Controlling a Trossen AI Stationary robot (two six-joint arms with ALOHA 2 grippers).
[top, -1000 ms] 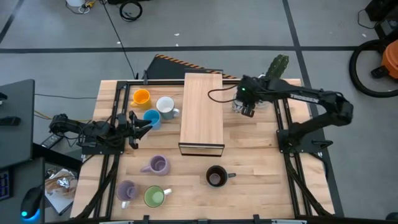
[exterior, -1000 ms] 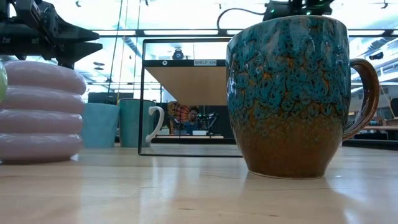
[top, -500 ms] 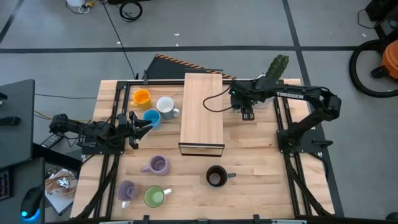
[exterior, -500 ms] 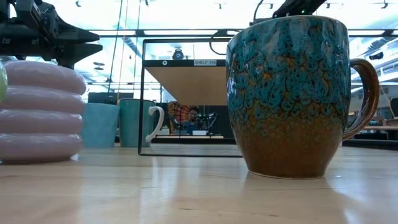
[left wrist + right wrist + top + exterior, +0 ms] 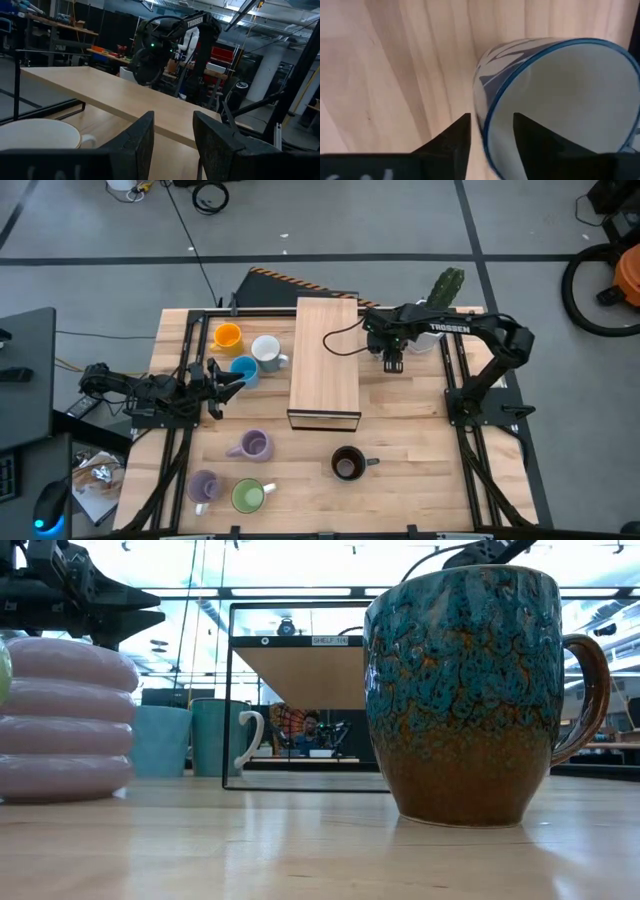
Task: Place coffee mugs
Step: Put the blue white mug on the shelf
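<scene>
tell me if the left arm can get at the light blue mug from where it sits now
Probably yes. The left gripper hangs well above the light blue mug, fingers pointing level over it, nothing between them. The white mug crowds its far side, so a clean grip could be tight.

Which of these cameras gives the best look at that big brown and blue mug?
The low view: the dark brown mug fills it, glaze and handle clear. The high view shows only its rim from above. Neither wrist view shows it.
</scene>
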